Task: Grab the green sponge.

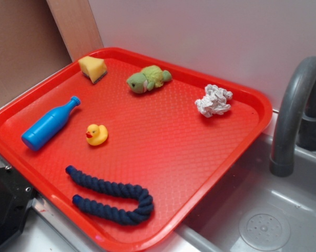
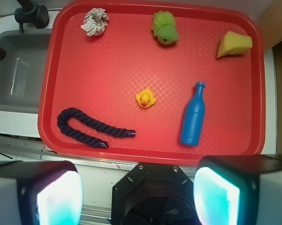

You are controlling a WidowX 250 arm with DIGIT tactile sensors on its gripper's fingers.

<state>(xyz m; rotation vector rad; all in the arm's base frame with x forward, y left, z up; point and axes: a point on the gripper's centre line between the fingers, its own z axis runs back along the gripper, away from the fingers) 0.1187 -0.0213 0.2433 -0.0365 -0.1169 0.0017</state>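
Note:
The green sponge [image 1: 93,68] [image 2: 233,44] is a small yellow foam wedge with a dark layer underneath. It lies in the far left corner of the red tray [image 1: 168,142] [image 2: 108,65]; the wrist view shows it at the top right. My gripper [image 2: 138,197] is open, with its two pads wide apart and nothing between them. It hangs high over the robot base, outside the tray's near edge and far from the sponge. The exterior view does not show the gripper.
On the tray lie a green plush toy [image 1: 147,79], a white crumpled cloth [image 1: 214,101], a yellow rubber duck [image 1: 96,134], a blue bottle [image 1: 49,124] and a dark blue rope [image 1: 113,195]. A sink [image 1: 263,220] with a grey faucet [image 1: 294,115] is to the right.

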